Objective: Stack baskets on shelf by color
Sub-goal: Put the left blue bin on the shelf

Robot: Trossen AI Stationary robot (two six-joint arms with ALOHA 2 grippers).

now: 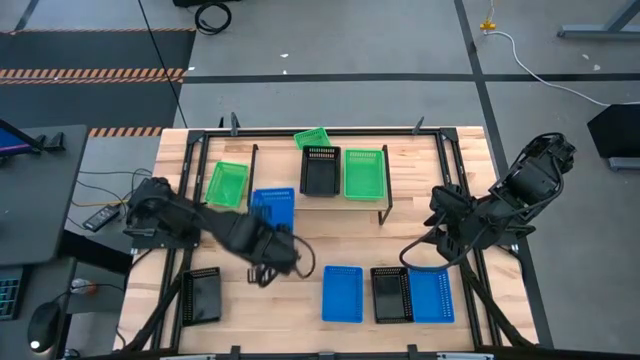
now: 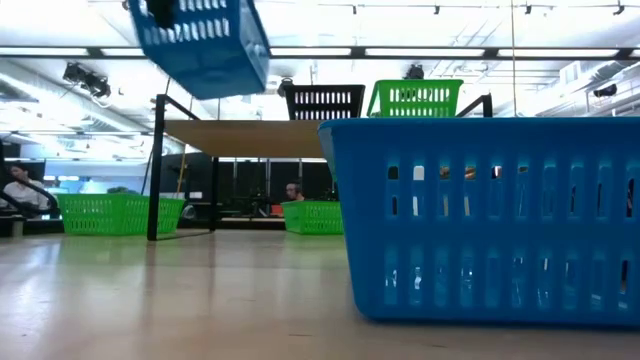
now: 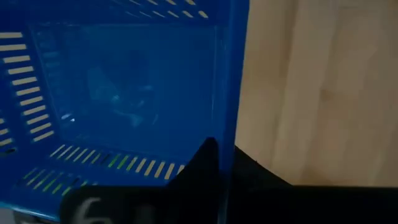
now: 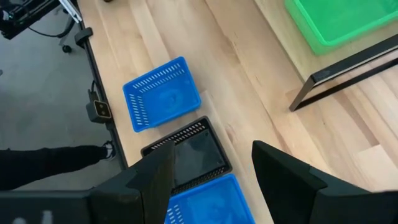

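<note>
My left gripper (image 1: 268,238) is shut on a blue basket (image 1: 272,208), which hangs tilted in the air in the low view (image 2: 200,40), in front of the shelf's left end. The shelf (image 1: 335,200) carries a black basket (image 1: 320,170) and a green basket (image 1: 363,173) on its plank top. One green basket (image 1: 227,185) rests on the table left of the shelf, and another (image 1: 312,138) lies behind it. My right gripper (image 4: 211,180) stands open high over the table's right side and touches nothing. My left gripper pinches a side wall of the blue basket at its rim (image 3: 235,134), near a corner. One finger (image 3: 205,162) is inside the basket and the other (image 3: 261,177) outside. The fingers come steeply from above. The basket is lifted clear of the table and tilted.
Along the near edge rest a black basket (image 1: 200,295), a blue basket (image 1: 342,293), and a black basket (image 1: 390,293) beside another blue one (image 1: 432,295). Bare wood lies between these and the shelf. People sit in the room beyond the table.
</note>
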